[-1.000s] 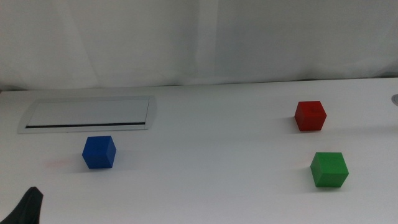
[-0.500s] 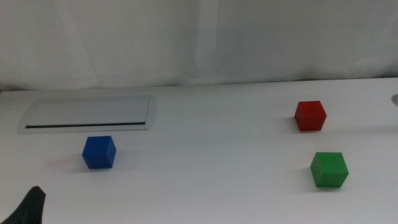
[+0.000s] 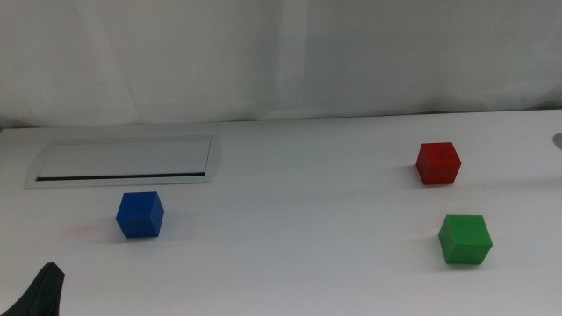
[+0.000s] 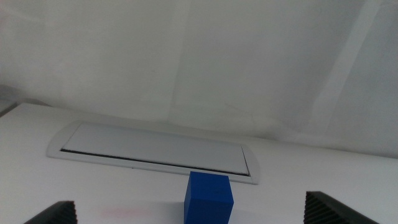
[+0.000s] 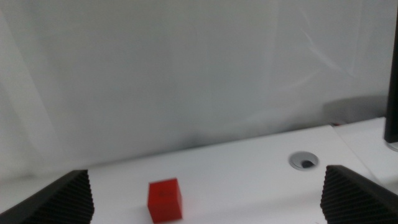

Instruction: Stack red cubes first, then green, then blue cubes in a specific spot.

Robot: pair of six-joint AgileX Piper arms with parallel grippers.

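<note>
You are at the very start: nothing is stacked, and all three cubes sit apart on the white table (image 3: 299, 254).

Going left to right, the left gripper (image 4: 189, 218) waits at the near left corner, jaws spread wide and holding nothing, with the blue cube (image 3: 140, 214) lying just beyond it, in line with the gap. Behind the blue cube, at the far left, a grey-framed panel (image 3: 126, 161) lies flush in the tabletop.

The middle of the table is bare white surface with no mark to show the stacking spot.

On the right, the red cube (image 3: 437, 163) sits farther back and the green cube (image 3: 464, 239) nearer, well apart from each other. The right gripper (image 5: 205, 218) is out of the middle view; its wrist view shows its jaws wide apart and empty, with the red cube ahead of it. A small round grommet (image 5: 303, 161) sits in the table to the right of the red cube.

Red goes down first, so your next move likely falls to the right arm: centre the jaws over the red cube, lower, and close squarely on two opposite faces.

A plain white curtain (image 3: 281, 53) backs the table.
</note>
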